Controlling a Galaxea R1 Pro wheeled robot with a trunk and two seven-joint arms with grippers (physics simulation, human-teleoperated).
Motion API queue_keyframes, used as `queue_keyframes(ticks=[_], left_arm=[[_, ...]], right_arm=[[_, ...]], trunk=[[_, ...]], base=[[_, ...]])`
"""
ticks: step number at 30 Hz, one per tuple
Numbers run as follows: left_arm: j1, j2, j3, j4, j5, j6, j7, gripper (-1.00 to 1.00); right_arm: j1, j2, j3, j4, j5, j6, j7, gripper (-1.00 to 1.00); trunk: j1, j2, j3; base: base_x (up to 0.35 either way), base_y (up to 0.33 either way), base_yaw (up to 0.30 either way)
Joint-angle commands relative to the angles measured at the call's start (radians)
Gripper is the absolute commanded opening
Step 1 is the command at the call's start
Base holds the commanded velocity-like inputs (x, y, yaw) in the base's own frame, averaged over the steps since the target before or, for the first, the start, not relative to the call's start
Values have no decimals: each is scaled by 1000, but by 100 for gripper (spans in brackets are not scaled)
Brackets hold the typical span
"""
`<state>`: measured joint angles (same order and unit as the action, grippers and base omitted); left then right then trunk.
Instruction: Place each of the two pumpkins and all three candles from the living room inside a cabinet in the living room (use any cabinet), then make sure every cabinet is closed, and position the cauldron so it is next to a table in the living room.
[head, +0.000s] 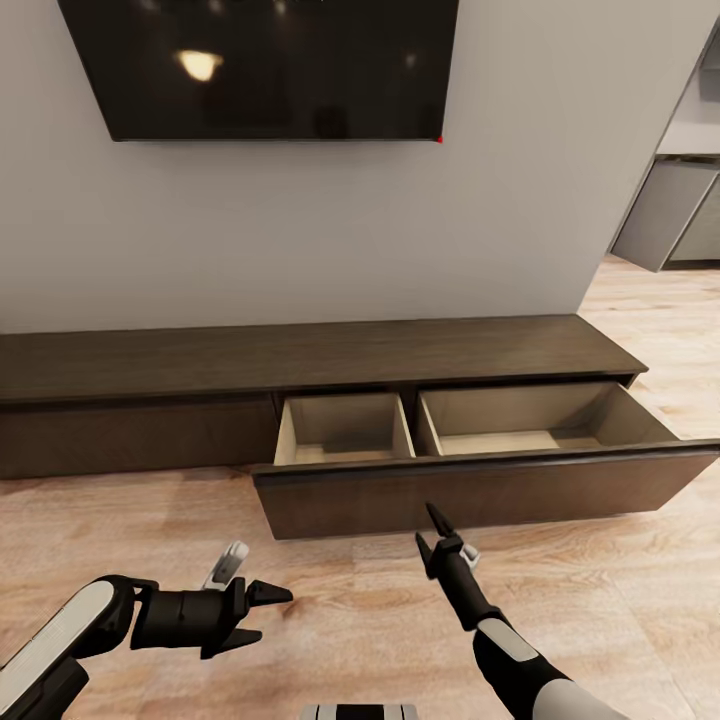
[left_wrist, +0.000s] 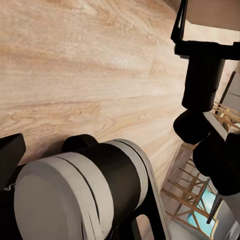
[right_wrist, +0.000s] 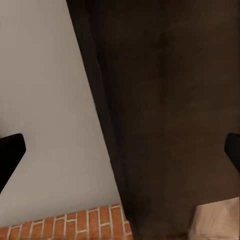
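two spread-fingered claws, left gripper (head: 262, 612) and right gripper (head: 430, 528), hover empty before the cabinet (head: 300, 385), its drawer pulled out.

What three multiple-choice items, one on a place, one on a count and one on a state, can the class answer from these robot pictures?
1. Where does the television hang?
A. on the wall above the cabinet
B. on the floor
C. inside a drawer

2. How many compartments show in the pulled-out drawer?
A. one
B. two
C. four

3. What state is the right gripper in?
A. open and empty
B. shut on a pumpkin
C. shut on a candle

Answers:
1. A, the dark screen sits on the grey wall over the long brown cabinet.
2. B, a divider splits the pale beige inside into two bare sections.
3. A, its two dark fingertips stand apart with nothing between them.
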<state>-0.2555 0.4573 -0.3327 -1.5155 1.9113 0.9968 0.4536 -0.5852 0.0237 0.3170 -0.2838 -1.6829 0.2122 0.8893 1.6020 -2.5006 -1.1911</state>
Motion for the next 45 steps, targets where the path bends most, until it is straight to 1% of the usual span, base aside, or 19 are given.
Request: queue_keyframes(ticks=[1,2,4,6,8,9,11,13,14,15,16,18,19,20,22,25,28,34,45], left_arm=[[-1,1,0,-1,9,-1,11,100],[-1,2,5,-2,9,-2,12,100],[-2,1,31,-5,11,-2,12,100],[-2,1,58,-9,12,-3,13,100],[-2,2,74,-9,9,-3,15,100],[-2,2,76,-9,9,-3,16,100],[-2,4,83,-9,7,-3,18,100],[-2,5,85,-10,6,-3,22,100],[-2,5,86,-9,6,-3,26,100],[-2,6,86,-9,6,-3,32,100],[-2,6,87,-10,6,-3,48,100],[-3,7,87,-10,6,-2,71,100],[-4,7,87,-10,6,-2,94,100],[-4,7,87,-10,6,-2,116,100],[-5,7,87,-11,6,-2,154,100],[-7,6,87,-11,6,-3,187,100],[-9,6,86,-11,5,-3,201,100],[-10,1,86,-12,4,-3,250,100],[-10,-6,84,-12,4,-3,260,100]], right_arm=[[-1,-1,4,1,-11,28,-1,100],[-1,-2,3,2,-11,41,-11,100],[-1,-2,3,5,-11,67,-44,100],[-1,-3,2,6,-11,98,-81,100],[-1,-3,3,7,-11,133,-129,100],[-1,-3,3,7,-11,139,-140,100],[-1,-4,4,7,-10,165,-188,100],[2,-10,20,10,-2,204,-223,100],[3,-18,37,19,15,227,-233,100],[4,-27,58,32,41,248,-240,100],[5,-36,88,60,90,269,-246,100],[5,-43,112,95,157,282,-249,100],[5,-45,116,103,175,284,-249,100],[5,-49,121,115,204,286,-249,100],[5,-56,127,129,247,289,-248,100],[6,-62,130,141,279,290,-242,100],[7,-70,130,179,287,292,-237,100],[7,-78,130,191,289,292,-236,100],[7,-80,130,193,289,295,-231,100]], trunk=[[0,0,-1],[0,0,-1],[0,0,-1],[0,0,-1],[0,0,-1],[0,0,-1],[-1,0,7],[-2,1,15],[-6,8,18],[-10,15,21],[-14,22,24],[-21,36,30],[-25,43,33],[-29,50,37],[-37,64,43],[-48,85,52],[-60,106,62],[-83,148,80],[-125,225,115]], base=[[-10,0,0],[-7,0,0],[-3,0,0],[-1,0,0],[0,0,0],[0,0,0],[0,0,0],[0,0,0],[0,0,0],[0,0,0],[0,0,0],[0,0,0],[0,0,0],[0,0,0],[0,0,0],[0,0,0],[0,0,0],[0,0,0],[0,0,0]])
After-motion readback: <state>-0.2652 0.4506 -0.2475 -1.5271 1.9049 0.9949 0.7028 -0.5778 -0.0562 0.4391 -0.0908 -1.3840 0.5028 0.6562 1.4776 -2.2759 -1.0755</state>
